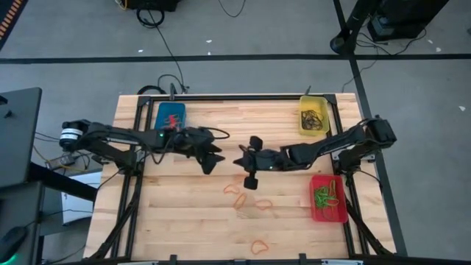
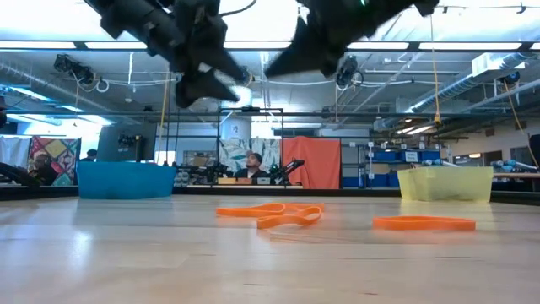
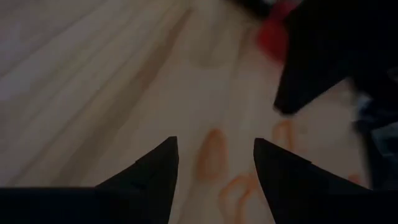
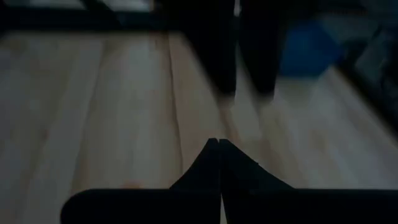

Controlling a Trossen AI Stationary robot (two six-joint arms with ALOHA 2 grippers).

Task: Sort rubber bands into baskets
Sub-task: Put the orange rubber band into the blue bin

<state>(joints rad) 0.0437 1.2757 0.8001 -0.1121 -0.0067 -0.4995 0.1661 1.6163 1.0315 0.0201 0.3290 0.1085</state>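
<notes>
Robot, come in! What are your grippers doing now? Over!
Left gripper open, empty, above table. Right gripper shut, empty, mid-table. Orange rubber bands loose on wood. Nothing blocking.

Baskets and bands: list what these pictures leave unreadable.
- Blue basket: contents too small in the high view; its wall hides them in the low view.
- Red basket: band count too small to tell, high view.
- Left wrist view: orange bands blurred, partly hidden by the left pincer.
</notes>
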